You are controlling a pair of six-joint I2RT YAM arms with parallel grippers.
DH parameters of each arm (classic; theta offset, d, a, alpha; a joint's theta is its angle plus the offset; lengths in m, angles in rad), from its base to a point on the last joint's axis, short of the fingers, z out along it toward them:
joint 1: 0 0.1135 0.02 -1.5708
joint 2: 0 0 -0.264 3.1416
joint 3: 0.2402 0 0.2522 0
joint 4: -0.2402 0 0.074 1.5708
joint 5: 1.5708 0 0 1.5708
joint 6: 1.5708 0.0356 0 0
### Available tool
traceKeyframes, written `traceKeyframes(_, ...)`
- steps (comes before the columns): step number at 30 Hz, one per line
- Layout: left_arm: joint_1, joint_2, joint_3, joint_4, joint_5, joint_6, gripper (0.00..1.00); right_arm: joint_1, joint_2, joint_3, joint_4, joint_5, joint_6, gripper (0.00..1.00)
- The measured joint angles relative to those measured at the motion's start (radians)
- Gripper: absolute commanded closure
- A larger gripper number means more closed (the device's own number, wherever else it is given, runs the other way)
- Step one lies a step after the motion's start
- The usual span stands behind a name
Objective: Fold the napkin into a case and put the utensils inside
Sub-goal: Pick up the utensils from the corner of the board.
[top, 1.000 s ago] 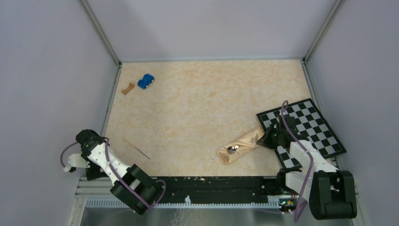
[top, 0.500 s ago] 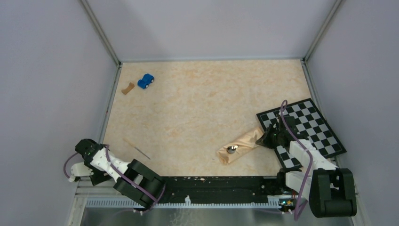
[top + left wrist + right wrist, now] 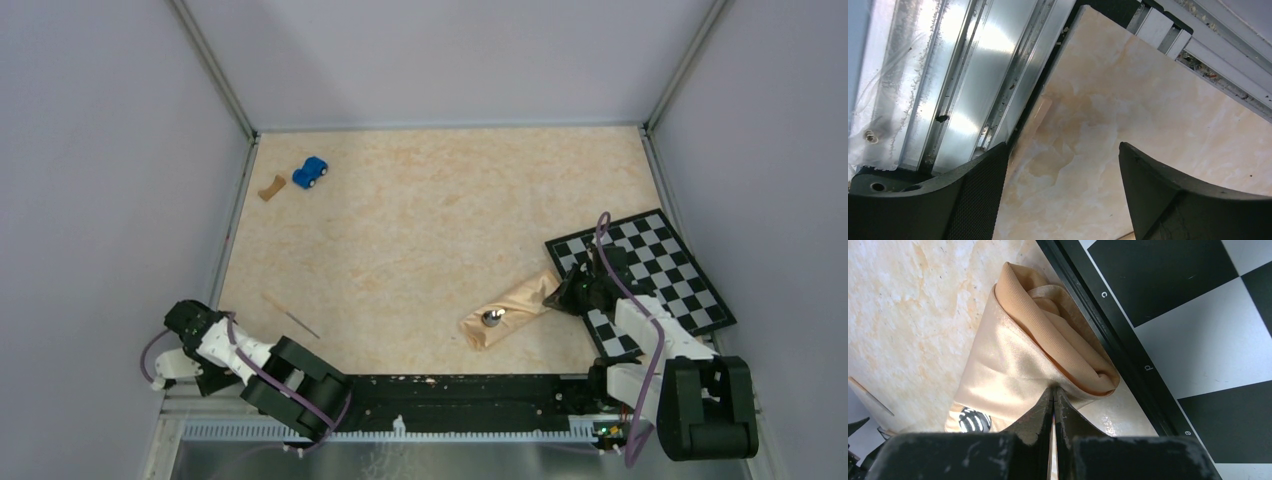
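Observation:
The napkin (image 3: 508,310) lies as a narrow tan-orange case left of the checkerboard, with a shiny spoon bowl (image 3: 492,318) showing at its near-left end. My right gripper (image 3: 566,296) is shut on the case's right end. In the right wrist view its tips (image 3: 1053,389) pinch the fabric edge of the napkin (image 3: 1013,370), and the spoon bowl (image 3: 971,420) glints at lower left. A thin straight utensil (image 3: 292,315) lies alone on the table at left. My left gripper (image 3: 166,368) hangs open over the near-left table corner, its jaws (image 3: 1064,147) wide apart and empty.
The checkerboard (image 3: 662,268) lies at the right, its black border (image 3: 1128,360) touching the napkin. A blue toy car (image 3: 311,172) and a small brown scrap (image 3: 270,187) sit at the far left. An aluminium rail (image 3: 948,80) runs along the table's near-left edge.
My left arm has lowered over the near-left corner and its jaws have narrowed a little. The right gripper has stayed shut on the napkin, which has stayed put.

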Motion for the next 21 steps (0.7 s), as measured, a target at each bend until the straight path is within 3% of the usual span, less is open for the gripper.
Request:
traceKeyframes(2,0.000,0.000,-0.013,0.013,0.006,-0.002,0.17,0.000,0.000,0.000,0.000,0.000,0.000,1.00)
traceKeyframes(11,0.008,0.006,-0.035,0.041,-0.012,0.023,0.48,0.000,0.002,0.004,-0.004,0.001,0.000,1.00)
traceKeyframes(14,0.010,0.005,-0.041,0.039,-0.020,0.042,0.53,0.000,0.002,0.004,-0.005,0.002,0.000,1.00)
traceKeyframes(21,0.018,0.005,-0.047,0.035,-0.041,0.082,0.85,0.000,0.002,0.005,-0.007,0.003,0.000,1.00)
